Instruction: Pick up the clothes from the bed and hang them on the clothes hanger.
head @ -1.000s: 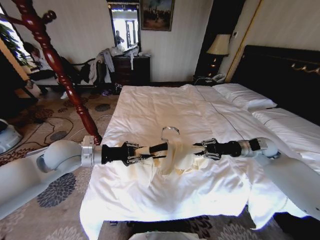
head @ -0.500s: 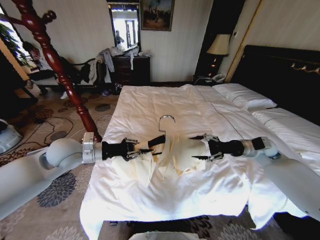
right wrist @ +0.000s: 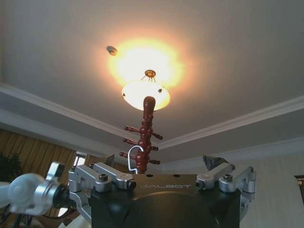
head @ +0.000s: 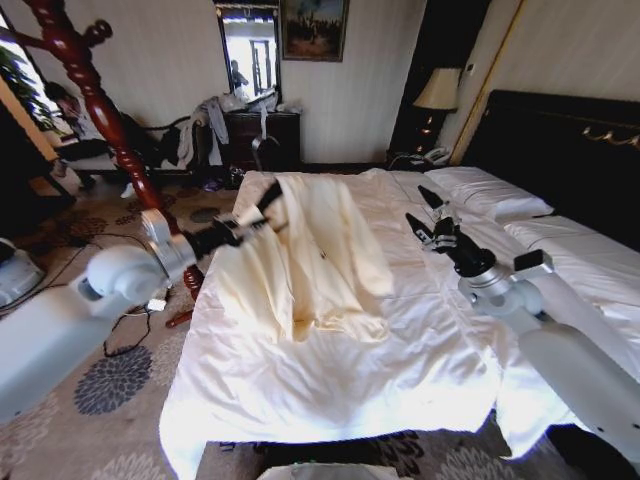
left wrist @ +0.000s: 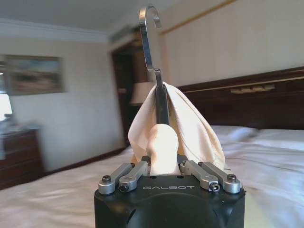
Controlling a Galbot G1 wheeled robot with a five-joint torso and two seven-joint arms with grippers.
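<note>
The left gripper's (head: 262, 207) jaws are pinched on the clothes hanger (left wrist: 159, 102), from which the clothes (head: 300, 255) are draped above the bed (head: 330, 370). The right gripper's (head: 424, 215) jaws are spread, held apart beside it.
</note>
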